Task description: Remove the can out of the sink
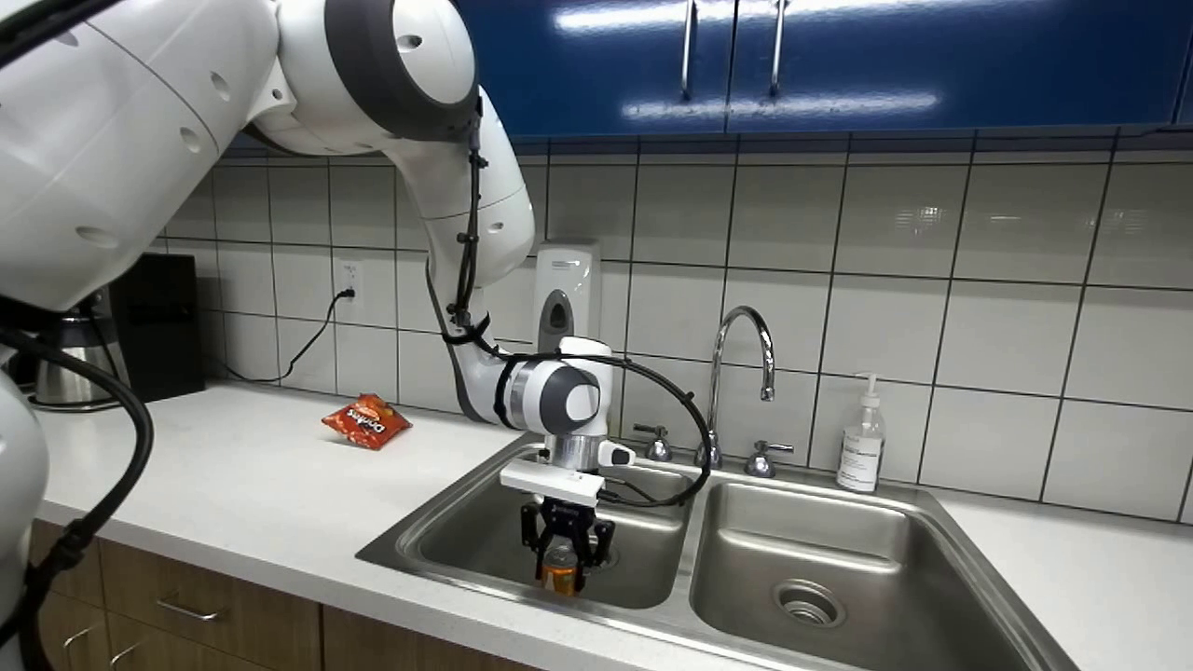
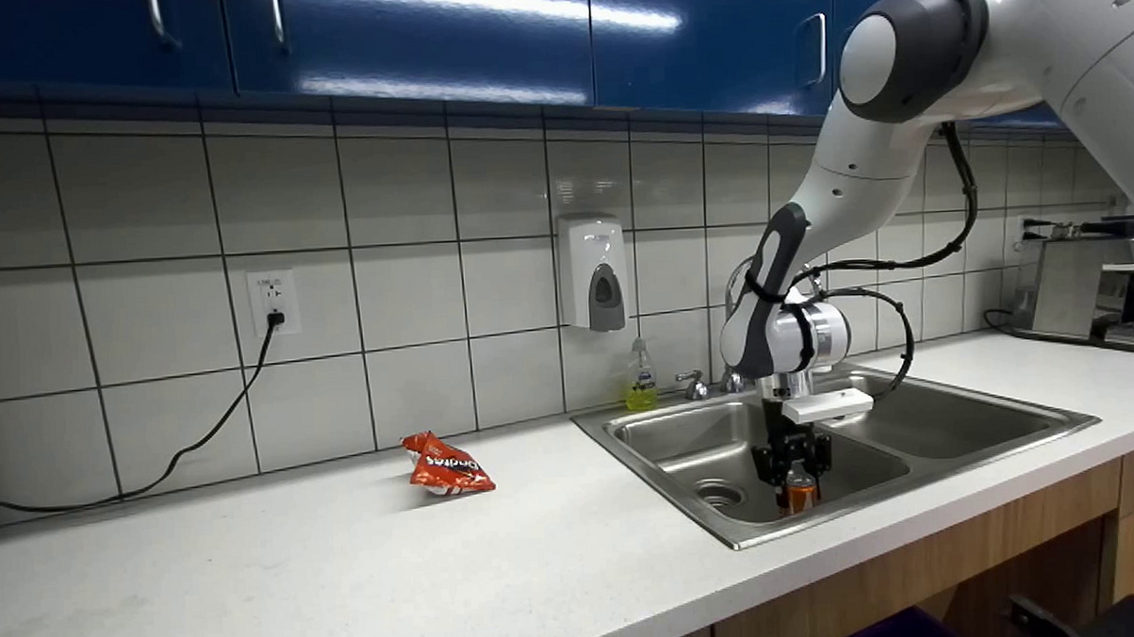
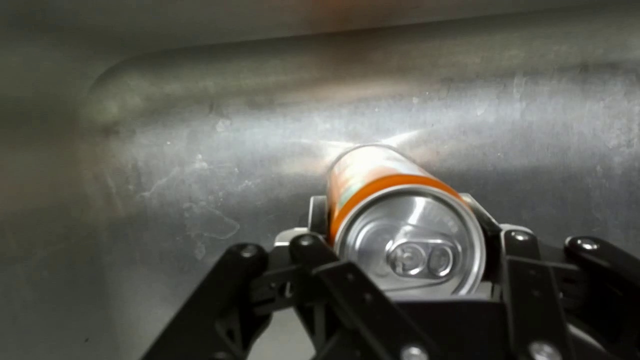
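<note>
An orange can (image 1: 560,576) with a silver top stands in a basin of the double steel sink (image 1: 380,550), near the basin's front wall. The can shows in both exterior views, also here (image 2: 800,495). In the wrist view the can's lid and pull tab (image 3: 410,240) face the camera. My gripper (image 3: 400,215) points down into the basin, with a finger pad against each side of the can near its top. The gripper appears shut on the can. Whether the can's base touches the sink floor I cannot tell.
The basin divider (image 1: 691,550) and the tall faucet (image 1: 715,401) stand near the arm. A pump bottle (image 1: 860,447) and yellow dish soap (image 2: 641,387) are behind the sink. A red Doritos bag (image 2: 448,466) lies on the white counter (image 2: 349,571). Blue cabinets (image 1: 596,65) hang above.
</note>
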Controlling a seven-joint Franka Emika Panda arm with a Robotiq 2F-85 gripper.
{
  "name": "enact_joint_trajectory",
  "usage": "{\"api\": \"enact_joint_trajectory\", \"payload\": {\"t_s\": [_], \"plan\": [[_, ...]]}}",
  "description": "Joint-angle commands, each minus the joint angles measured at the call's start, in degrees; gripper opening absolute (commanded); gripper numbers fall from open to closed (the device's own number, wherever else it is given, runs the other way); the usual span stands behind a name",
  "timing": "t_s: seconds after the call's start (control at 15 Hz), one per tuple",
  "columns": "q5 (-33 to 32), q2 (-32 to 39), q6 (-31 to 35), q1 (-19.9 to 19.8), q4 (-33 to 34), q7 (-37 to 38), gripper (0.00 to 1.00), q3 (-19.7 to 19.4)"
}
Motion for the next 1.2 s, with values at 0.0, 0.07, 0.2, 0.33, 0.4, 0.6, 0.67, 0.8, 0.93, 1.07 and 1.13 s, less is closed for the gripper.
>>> {"api": "enact_joint_trajectory", "payload": {"t_s": [0.0,0.07,0.2,0.33,0.4,0.6,0.67,0.8,0.93,1.07,1.13], "plan": [[0.43,-0.63,-2.14,-1.26,0.76,-0.88,0.38,1.19],[0.24,-1.32,-2.68,-1.01,0.55,-0.57,0.38,1.02],[0.09,-2.97,-3.6,-0.75,-0.15,-0.39,0.38,0.94],[-0.1,-5.12,-4.89,-0.34,-1.01,-0.05,0.38,0.83],[-0.27,-6.41,-5.79,0.0,-1.47,0.23,0.38,0.7],[-0.55,-10.28,-9.43,0.87,-2.41,0.62,0.38,0.55],[-0.48,-11.43,-10.67,1.08,-2.63,0.49,0.38,0.65],[-0.68,-13.7,-13.57,1.92,-3.08,0.7,0.38,0.7],[-1.02,-16.11,-16.18,3.09,-3.78,1.03,0.38,0.83],[-1.28,-18.47,-18.53,4.37,-4.56,1.24,0.38,1.15],[-1.56,-19.73,-19.68,5.18,-5.01,1.5,0.38,1.35]]}}
